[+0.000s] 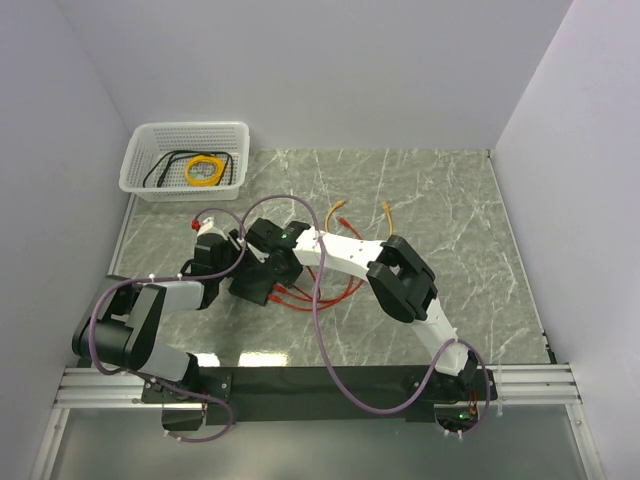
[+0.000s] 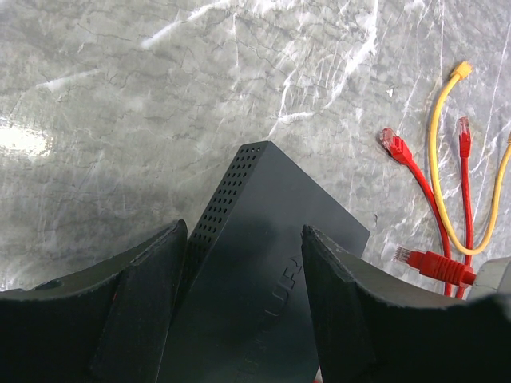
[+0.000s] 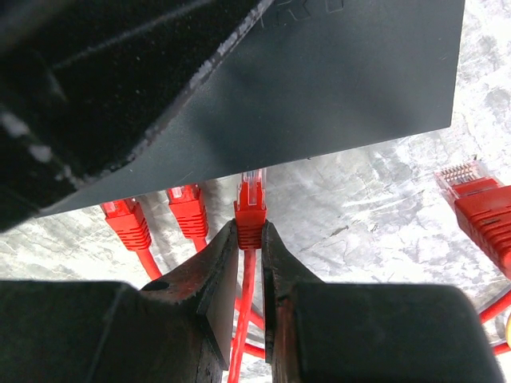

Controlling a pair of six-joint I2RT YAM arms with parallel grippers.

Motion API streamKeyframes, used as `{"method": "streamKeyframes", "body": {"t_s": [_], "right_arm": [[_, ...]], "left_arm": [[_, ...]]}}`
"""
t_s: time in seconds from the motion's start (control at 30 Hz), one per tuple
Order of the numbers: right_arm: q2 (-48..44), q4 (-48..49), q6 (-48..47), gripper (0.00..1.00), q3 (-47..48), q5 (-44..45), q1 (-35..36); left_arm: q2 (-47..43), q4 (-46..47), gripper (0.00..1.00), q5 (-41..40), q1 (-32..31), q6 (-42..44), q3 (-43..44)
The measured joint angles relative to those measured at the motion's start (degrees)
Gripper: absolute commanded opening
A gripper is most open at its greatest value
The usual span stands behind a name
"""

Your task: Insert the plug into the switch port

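Observation:
The flat black switch box [image 3: 335, 88] [image 1: 250, 287] lies under both grippers. My right gripper [image 3: 249, 231] is shut on the red boot of the plug [image 3: 250, 209]. The plug's clear tip points at the box's near edge and touches or nearly touches it. The port openings are hidden under that edge. Two other red plugs [image 3: 188, 209] meet the same edge to the left. My left gripper [image 2: 243, 231] straddles the box's edge with one finger by the vented side and the other over the top. The box looks raised at that end.
Loose red plugs [image 2: 393, 144] and orange-yellow cords [image 2: 461, 70] lie on the marble table right of the box. Another red plug [image 3: 473, 191] lies right of my right gripper. A white mesh basket [image 1: 140, 165] holding a yellow coil [image 1: 205, 170] stands at the back left.

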Motion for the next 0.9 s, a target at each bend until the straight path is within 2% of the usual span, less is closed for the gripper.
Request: {"method": "streamKeyframes", "body": {"t_s": [0.43,0.9], "right_arm": [[-0.90,2.86,-0.04,0.00,-2.27,-0.50,0.00],[-3.54,10.21,-2.49,0.00,-8.17,0.83,0.00]], "left_arm": [[0.00,0.07,0.66,-0.13,-0.20,0.87,0.00],[0.33,1.40,0.66,0.70,-0.24,2.97,-0.28]]}}
